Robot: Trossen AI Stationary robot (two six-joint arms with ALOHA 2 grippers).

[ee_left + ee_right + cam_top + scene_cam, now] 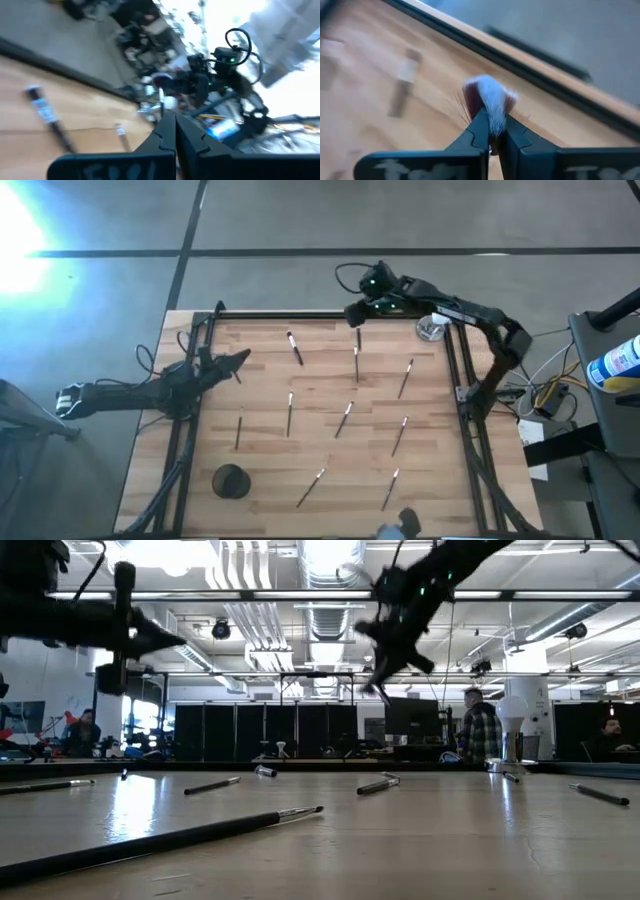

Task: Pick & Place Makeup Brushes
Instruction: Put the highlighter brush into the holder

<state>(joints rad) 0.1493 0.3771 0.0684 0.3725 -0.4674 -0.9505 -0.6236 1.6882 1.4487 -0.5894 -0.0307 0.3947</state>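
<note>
High view: right gripper [356, 313] sits at the far edge of the wooden table [260, 395], w/ a thin brush hanging below it toward the table. Right wrist view shows its fingers [481, 131] clenched on a fluffy brush head [487, 100], dark-red bristles w/ pale tip, above the table's far rail. Low view has that gripper [385, 665] raised well above the tabletop.

Left gripper [237, 362] is over the table's left side, near the left rail, fingers pressed together w/ nothing between them, per left wrist view [174, 131].

Other makeup brushes [345, 420] lie scattered across the table's mid & near parts, apart from each other; one [294, 347] lies near the far rail, another [310, 488] near the front edge. Dark round cup [231, 481] stands at the table's near-left corner. White ball on clear stand [431, 328] sits at the far-right corner, just beside the right arm.

Low view: people stand in the room beyond the table.
</note>
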